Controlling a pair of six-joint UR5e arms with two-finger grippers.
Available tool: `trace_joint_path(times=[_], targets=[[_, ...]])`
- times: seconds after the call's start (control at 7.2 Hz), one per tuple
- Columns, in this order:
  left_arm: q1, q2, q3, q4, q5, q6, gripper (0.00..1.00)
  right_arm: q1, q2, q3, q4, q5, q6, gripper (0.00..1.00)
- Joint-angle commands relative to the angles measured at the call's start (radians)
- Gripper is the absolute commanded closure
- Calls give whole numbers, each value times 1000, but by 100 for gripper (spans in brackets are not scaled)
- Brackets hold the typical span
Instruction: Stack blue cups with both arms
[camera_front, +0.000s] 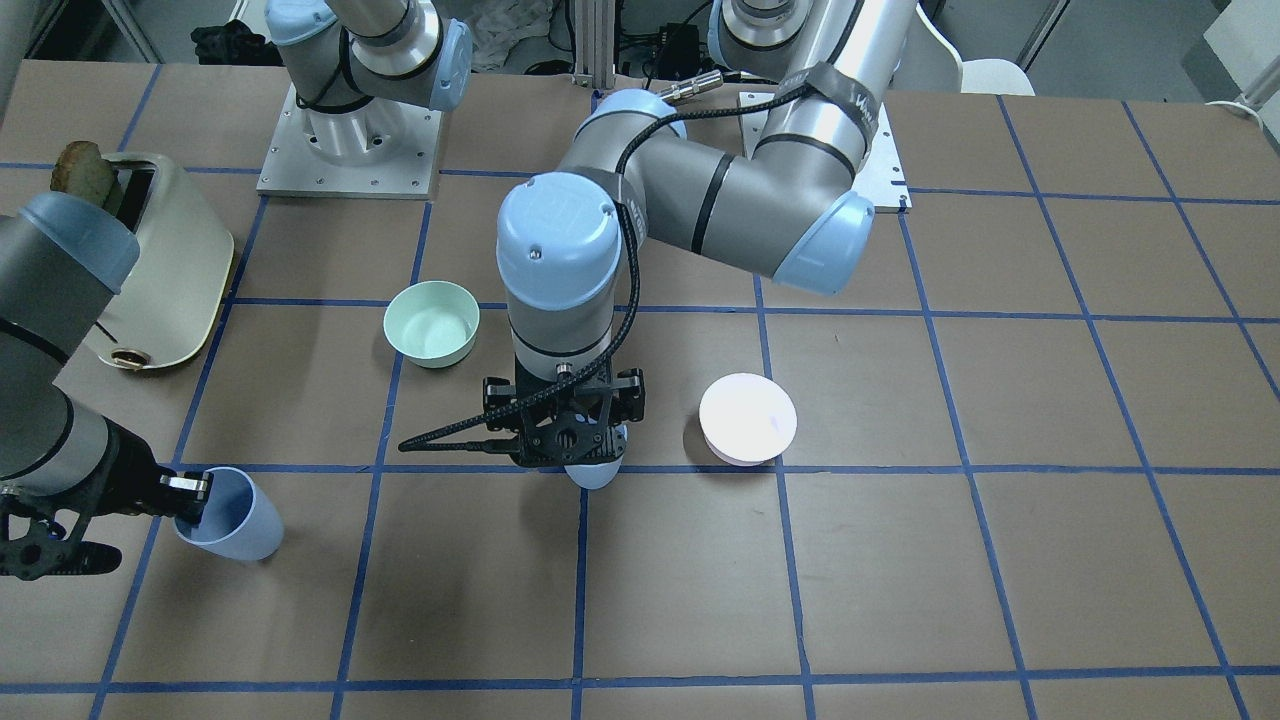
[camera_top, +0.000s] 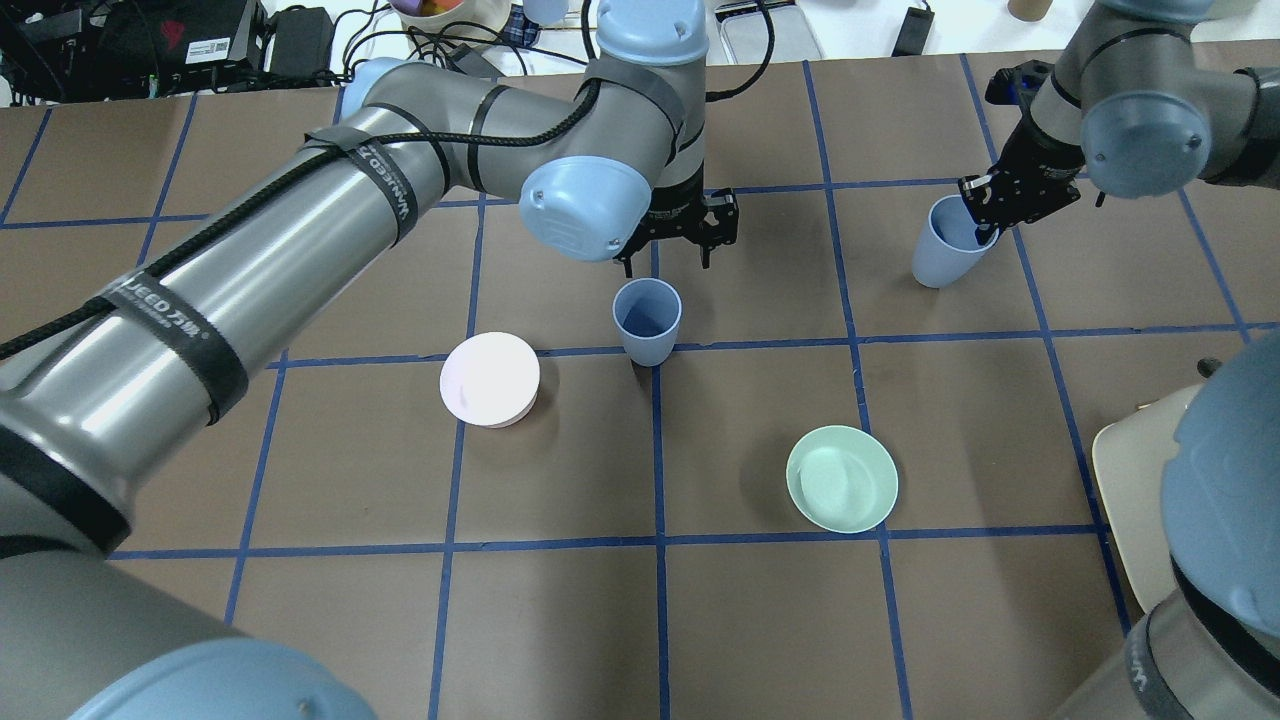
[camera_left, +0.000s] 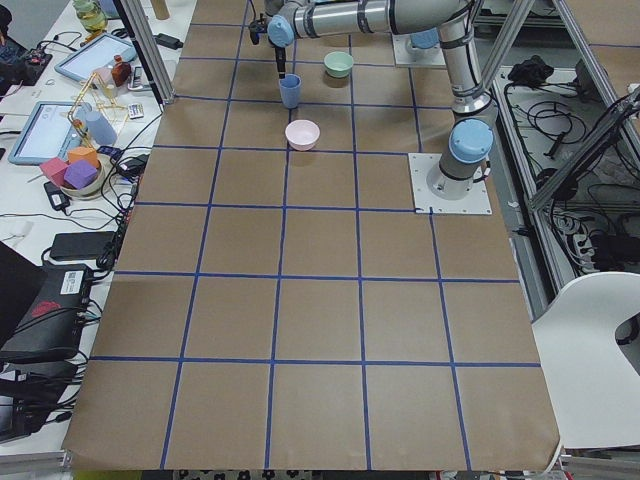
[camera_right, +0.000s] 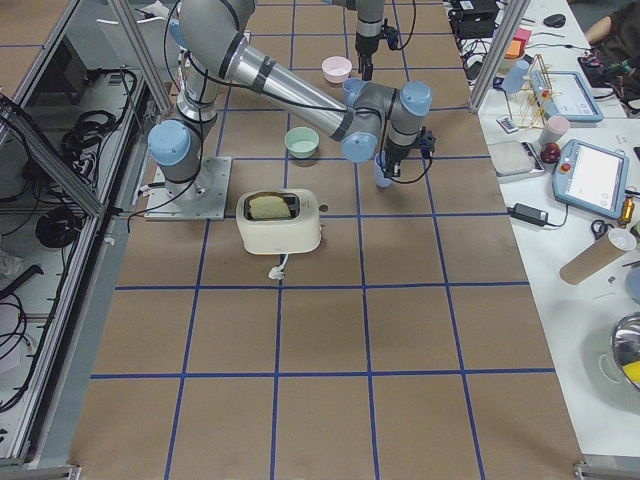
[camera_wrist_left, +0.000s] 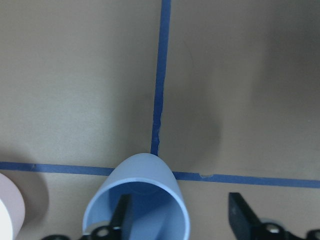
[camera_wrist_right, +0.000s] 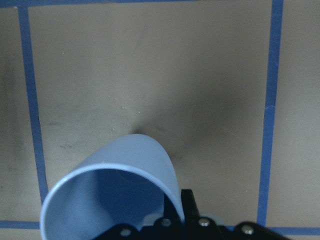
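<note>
One blue cup (camera_top: 647, 320) stands upright on a tape crossing at mid-table; it also shows in the left wrist view (camera_wrist_left: 137, 200). My left gripper (camera_top: 680, 240) hangs over it, open. In the left wrist view both of its fingers (camera_wrist_left: 121, 215) are higher than the cup, with neither inside it. The second blue cup (camera_top: 945, 245) is tilted at the far right. My right gripper (camera_top: 978, 210) is shut on its rim; the front view shows this gripper (camera_front: 190, 495) and the cup (camera_front: 235, 520).
A pale pink bowl (camera_top: 490, 379) sits left of the middle cup. A mint-green bowl (camera_top: 842, 478) sits nearer the robot, to the right. A cream toaster (camera_front: 170, 270) with toast stands by the right arm's side of the table.
</note>
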Motion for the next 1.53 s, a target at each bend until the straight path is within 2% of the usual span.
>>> trace_joint_path(times=[0.0, 0.14, 0.42, 0.69, 0.83, 1.11, 1.39], targets=[[48, 115, 17, -118, -42, 128, 0, 17, -97, -8, 51, 12, 42, 100], [125, 169, 15, -226, -40, 209, 0, 58, -137, -8, 80, 21, 88, 100], [246, 261, 10, -325, -43, 271, 0, 207, -168, -14, 102, 21, 322, 100], [328, 329, 3, -400, -34, 271, 0, 407, -164, -94, 128, 12, 593, 100], [348, 350, 1, -405, -34, 271, 0, 480, -156, -118, 136, 12, 689, 100], [354, 359, -12, -402, -29, 269, 0, 537, -124, -117, 131, 22, 790, 100], [356, 363, -13, -399, -31, 269, 0, 594, -80, -119, 123, 6, 796, 100]])
